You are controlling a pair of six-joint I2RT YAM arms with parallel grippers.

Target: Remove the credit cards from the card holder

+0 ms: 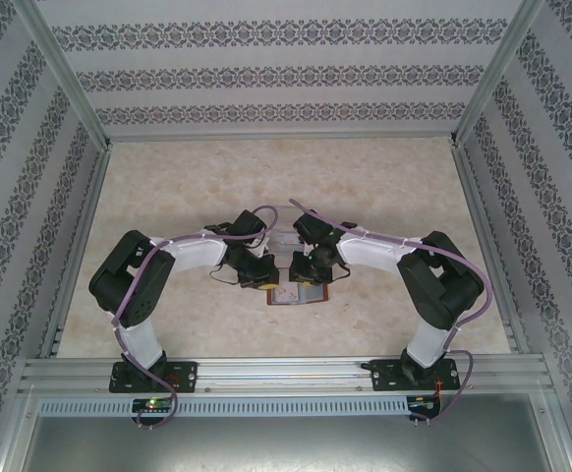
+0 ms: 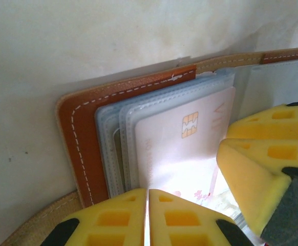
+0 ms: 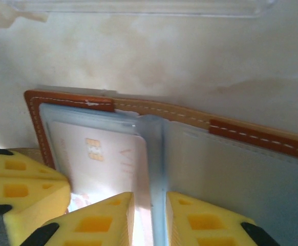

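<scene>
The reddish-brown card holder (image 1: 296, 293) lies open on the table between both grippers, its leather cover (image 2: 77, 138) (image 3: 67, 100) framing bluish-grey sleeves. A pale credit card (image 2: 185, 148) (image 3: 108, 159) with a gold chip sits in the top sleeve. My left gripper (image 2: 148, 205) (image 1: 257, 270) is shut, its tips at the left edge of that sleeve by the card's left edge; I cannot tell if anything is pinched. My right gripper (image 3: 150, 197) (image 1: 311, 267) stands narrowly open, straddling the sleeves' centre fold and the card's right edge.
A clear plastic tray (image 3: 139, 6) (image 1: 284, 236) lies just beyond the holder. The holder's tan strap (image 2: 226, 61) sticks out from its left edge. Patterned walls and metal rails enclose the beige tabletop (image 1: 168, 187).
</scene>
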